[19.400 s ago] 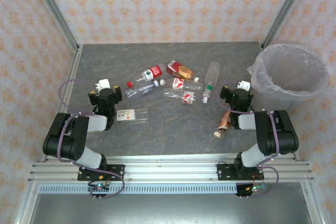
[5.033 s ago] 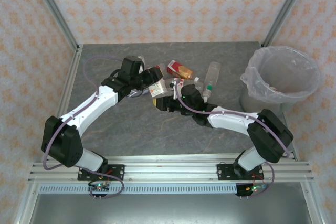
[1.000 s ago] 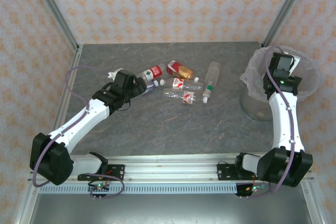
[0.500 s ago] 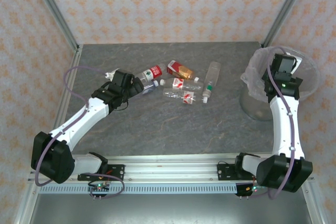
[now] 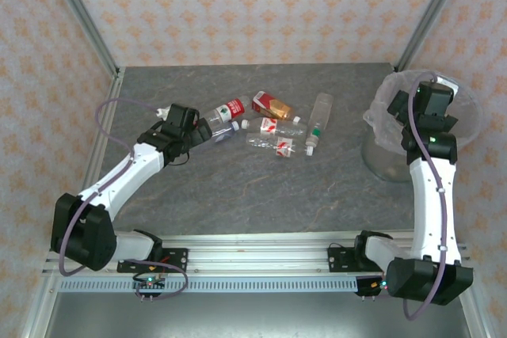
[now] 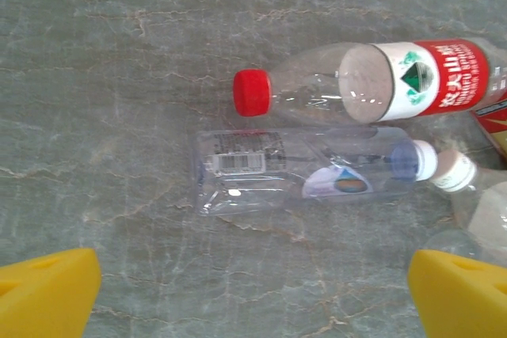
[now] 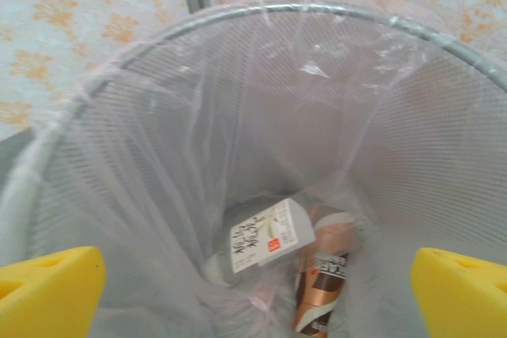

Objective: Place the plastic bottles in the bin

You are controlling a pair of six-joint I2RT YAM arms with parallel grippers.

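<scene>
Standing at the right edge of the grey marbled tabletop (image 5: 238,187), the round pale grey-white mesh bin (image 5: 379,156) is lined with a thin, crinkled clear bag. At its bottom lie a white-labelled see-through plastic bottle (image 7: 265,244) and a copper-brown-labelled bottle (image 7: 321,284), touching. The right gripper (image 7: 253,294) hangs above the bin's mouth, jaws spread wide and empty. Well apart, near the table's middle, more bottles lie on their sides in a loose cluster. The left gripper (image 6: 253,298) hovers over them, jaws wide, holding nothing. Below it are a round red-capped, red-labelled bottle (image 6: 372,85) and, just beside it, a flattened clear square bottle (image 6: 301,172) with a barcode. A white-capped bottle (image 6: 475,195) lies by that one's pale cap.
</scene>
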